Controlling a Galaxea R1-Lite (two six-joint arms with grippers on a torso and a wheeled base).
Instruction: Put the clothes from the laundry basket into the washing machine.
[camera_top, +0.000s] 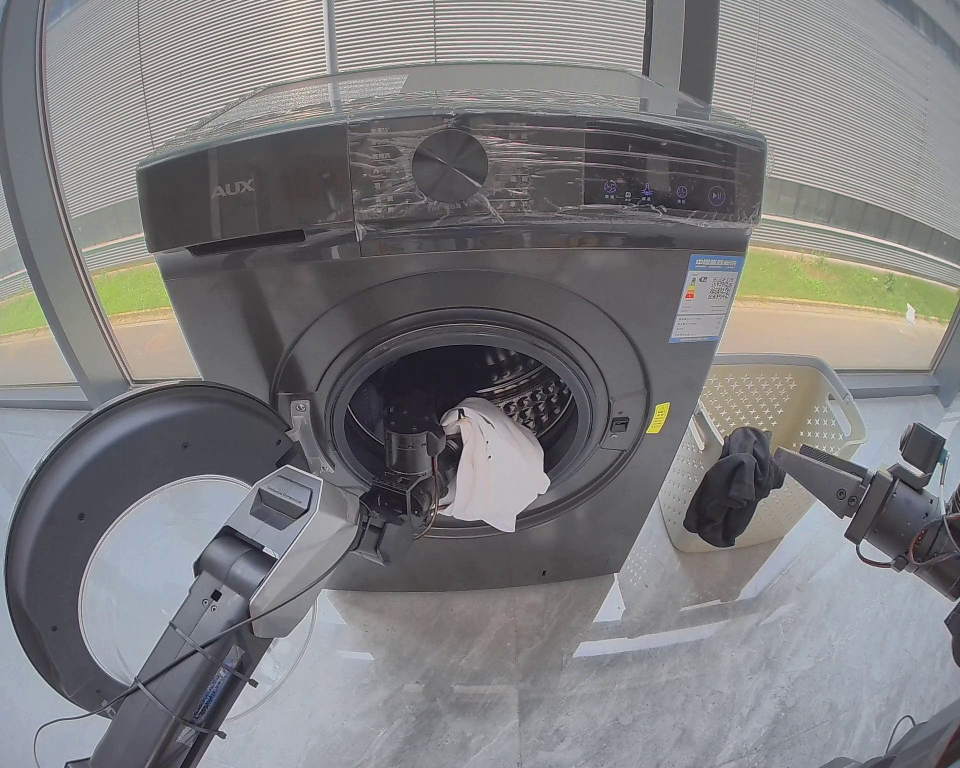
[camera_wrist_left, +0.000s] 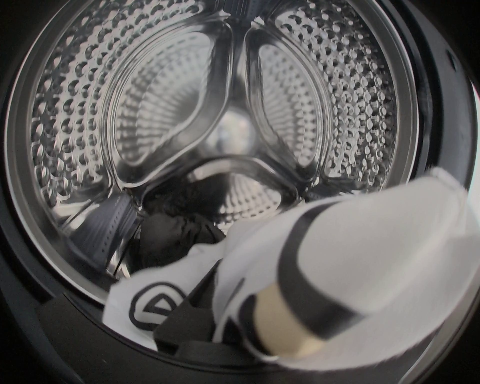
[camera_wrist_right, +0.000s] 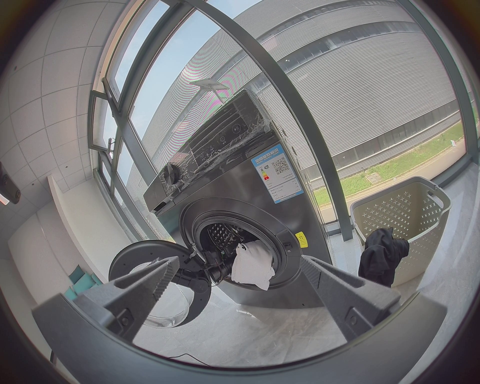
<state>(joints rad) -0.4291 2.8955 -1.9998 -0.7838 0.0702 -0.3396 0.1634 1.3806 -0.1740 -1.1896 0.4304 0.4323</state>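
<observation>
While the white shirt (camera_top: 495, 470) hangs half in and half out of the washing machine (camera_top: 455, 290), you can count the job as roughly midway, by my reading.

- Washing machine: dark grey metal front loader, with clear film wrinkled over its control panel.
- Door (camera_top: 130, 540): round, glass-centred, swung wide open to the machine's left.
- Drum (camera_wrist_left: 225, 115): polished steel, dimpled and perforated, with three smooth domed panels at the back.
- Already loaded: one dark, crumpled garment (camera_wrist_left: 170, 235) on the bottom of the drum.
- In hand: the white shirt, soft thin cloth with a black printed emblem. One part lies inside the machine's opening, the other droops over its lower rim.
- Left gripper (camera_top: 435, 480): at the mouth of the machine, closed on a fold of the white shirt, which drapes over the finger pad (camera_wrist_left: 280, 320).
- Left to load: a black garment (camera_top: 735, 485), limp and bunched, slung over the near rim of the basket (camera_top: 800, 400).
- Basket: cream plastic with a pierced lattice wall, on the floor just right of the machine. You cannot see its inside from here.
- Right gripper (camera_top: 805, 468): to the machine's right, near the black garment, jaws spread wide and holding nothing.
- Floor (camera_top: 560, 680): pale, glossy, marble-patterned tiles in front of the machine.
</observation>
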